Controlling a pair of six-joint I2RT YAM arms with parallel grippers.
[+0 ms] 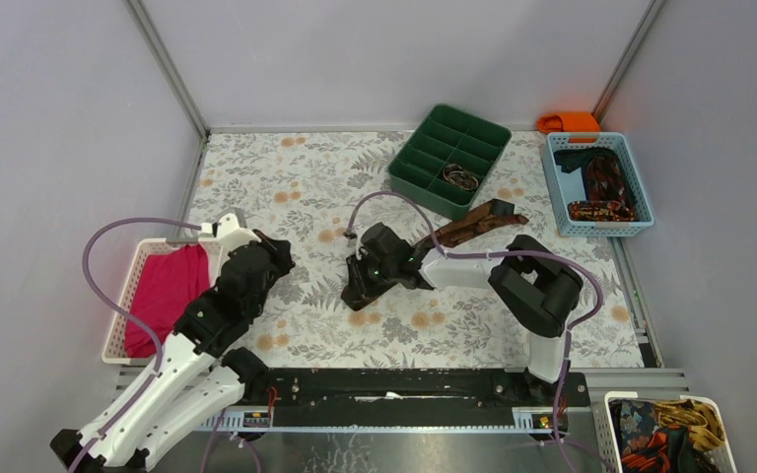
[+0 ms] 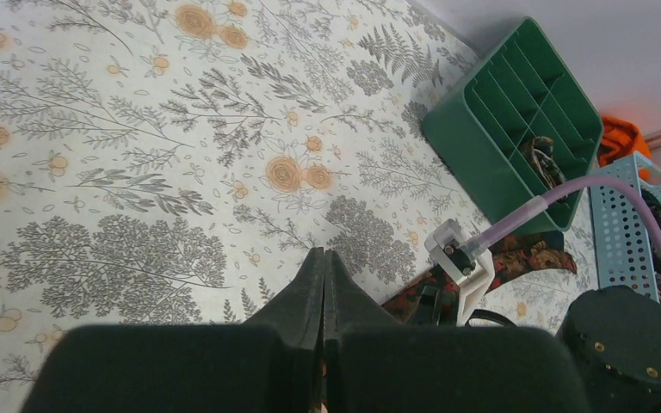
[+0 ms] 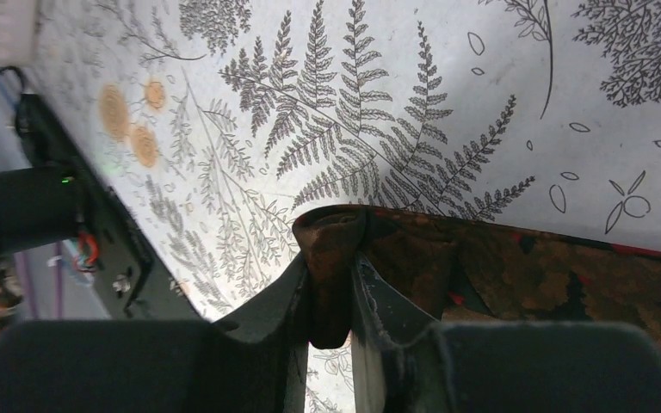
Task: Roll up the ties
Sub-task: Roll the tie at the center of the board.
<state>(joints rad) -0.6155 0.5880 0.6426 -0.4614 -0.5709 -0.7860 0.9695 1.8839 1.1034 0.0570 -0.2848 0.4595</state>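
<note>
A brown patterned tie (image 1: 478, 222) lies on the floral table, running from near the green tray down-left under my right arm. My right gripper (image 1: 355, 293) is at mid-table and is shut on the tie's folded end (image 3: 331, 249). The rest of the tie (image 3: 534, 275) trails off to the right in the right wrist view. My left gripper (image 1: 278, 258) hovers to the left of it, shut and empty (image 2: 324, 268). The left wrist view shows a stretch of the tie (image 2: 538, 256) beyond the right arm's wrist. More ties lie in the blue basket (image 1: 606, 182).
A green compartment tray (image 1: 424, 189) holding a rolled tie stands at the back. The blue basket (image 1: 599, 229) is at the back right, with an orange cloth (image 1: 570, 121) behind it. A white basket (image 1: 128, 286) with a magenta cloth is at the left. Another white basket (image 1: 611, 434) of ties is at the bottom right.
</note>
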